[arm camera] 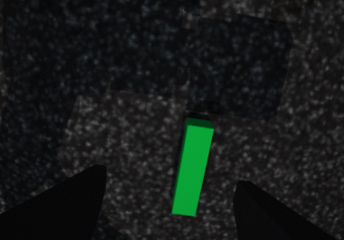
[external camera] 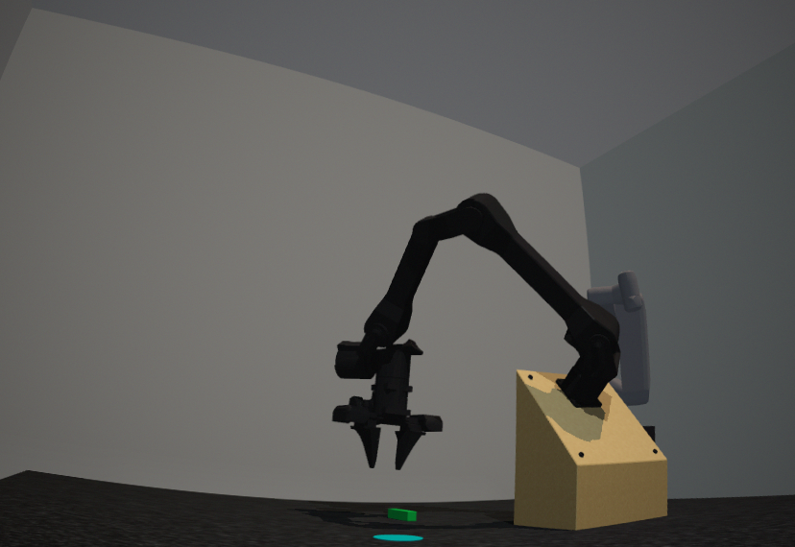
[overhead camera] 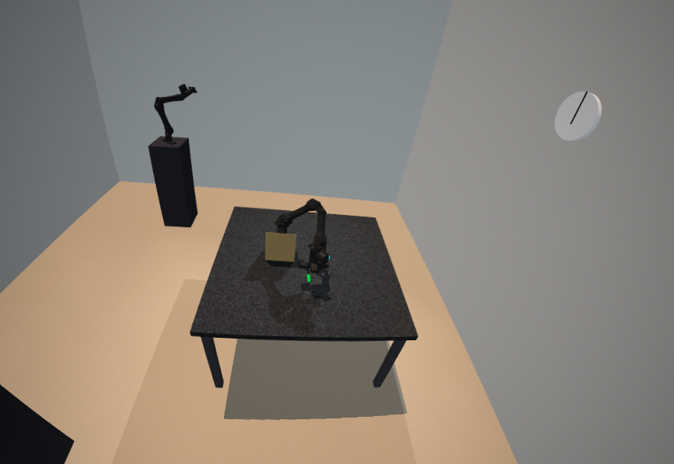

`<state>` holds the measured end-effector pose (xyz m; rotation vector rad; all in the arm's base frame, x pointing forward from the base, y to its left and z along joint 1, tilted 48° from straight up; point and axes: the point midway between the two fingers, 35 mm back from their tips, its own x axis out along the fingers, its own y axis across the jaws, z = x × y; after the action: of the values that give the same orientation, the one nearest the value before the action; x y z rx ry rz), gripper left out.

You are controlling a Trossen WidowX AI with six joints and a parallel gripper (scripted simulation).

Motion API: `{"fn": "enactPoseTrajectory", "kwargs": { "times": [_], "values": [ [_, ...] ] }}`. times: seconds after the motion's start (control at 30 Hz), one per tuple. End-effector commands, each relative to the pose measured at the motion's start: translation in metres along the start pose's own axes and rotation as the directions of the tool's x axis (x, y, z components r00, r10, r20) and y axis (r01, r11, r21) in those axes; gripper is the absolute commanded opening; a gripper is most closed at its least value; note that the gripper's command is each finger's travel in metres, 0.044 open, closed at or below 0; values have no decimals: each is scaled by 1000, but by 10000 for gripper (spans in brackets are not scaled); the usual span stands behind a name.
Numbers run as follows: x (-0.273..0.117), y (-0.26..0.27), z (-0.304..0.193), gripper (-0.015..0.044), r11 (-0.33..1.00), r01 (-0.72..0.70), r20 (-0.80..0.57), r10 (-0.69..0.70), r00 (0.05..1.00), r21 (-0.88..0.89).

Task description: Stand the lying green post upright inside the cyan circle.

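Observation:
The green post (overhead camera: 308, 278) (external camera: 401, 514) (arm camera: 193, 170) lies on its side on the dark table. My gripper (external camera: 385, 467) (arm camera: 171, 185) points straight down and is open about halfway, with nothing between its fingers. It hangs above the post, with a clear gap between fingertips and post in the exterior view. In the wrist view the post lies lengthwise between the two fingertips, slightly tilted. The cyan circle (overhead camera: 328, 256) (external camera: 397, 536) lies flat on the table, apart from the post; in the top view my arm hides most of it. The circle is out of the wrist view.
My arm's tan wedge-shaped base (overhead camera: 280, 248) (external camera: 621, 493) stands on the table (overhead camera: 360, 320). Another black arm stands on a dark pedestal (overhead camera: 173, 186) beyond the table. A grey arm (external camera: 634, 351) shows behind the wedge in the exterior view. Shadows of my arm fall around the post.

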<state>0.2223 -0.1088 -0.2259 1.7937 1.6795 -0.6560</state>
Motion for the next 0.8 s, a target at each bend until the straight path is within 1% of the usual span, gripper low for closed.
{"fn": "enactPoseTrajectory", "kwargs": {
  "times": [0.0,0.07,0.2,0.47,0.63,0.77],
  "values": [
    [59,-13,-11,233,999,27,-36,-26,999,17],
    [76,-16,-14,233,999,27,-41,-27,999,16],
    [78,-16,-14,233,999,28,-41,-27,999,16],
    [78,-16,-14,23,999,28,-41,-27,999,16],
    [77,-16,-14,23,999,28,-41,-27,999,16],
    [67,-14,-13,23,999,27,-38,-27,999,17]
  ]
}}
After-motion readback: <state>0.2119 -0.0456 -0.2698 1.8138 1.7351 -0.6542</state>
